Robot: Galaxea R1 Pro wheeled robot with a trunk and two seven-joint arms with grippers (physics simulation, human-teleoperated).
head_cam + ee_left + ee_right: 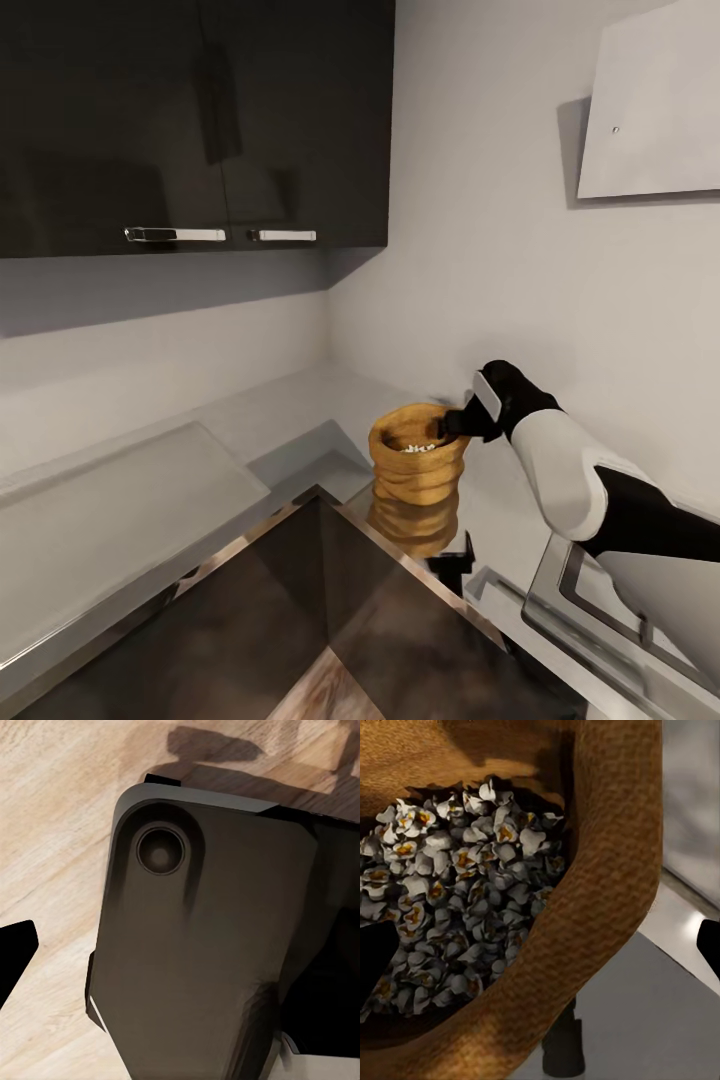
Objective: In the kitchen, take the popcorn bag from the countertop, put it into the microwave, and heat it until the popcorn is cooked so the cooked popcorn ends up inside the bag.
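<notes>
The popcorn bag (418, 458), a tan-orange sack with a rolled rim, stands on the grey countertop (300, 420) near the wall corner, and its mirror image meets its base. Whitish popcorn (457, 892) fills its mouth. My right gripper (456, 420) is open astride the bag's near rim (600, 907), one dark finger (371, 960) inside the sack and the other (710, 945) outside. In the left wrist view a black fingertip (15, 952) shows over a wood floor, beside a dark part of the robot's body (202, 945). The microwave is out of view.
Black wall cabinets (190, 120) with steel handles hang above the counter at the left. A pale hood (650, 110) is mounted on the right wall. Dark brown cabinet fronts (330, 610) drop from the counter's edge. A steel-framed panel (600, 620) lies at the lower right.
</notes>
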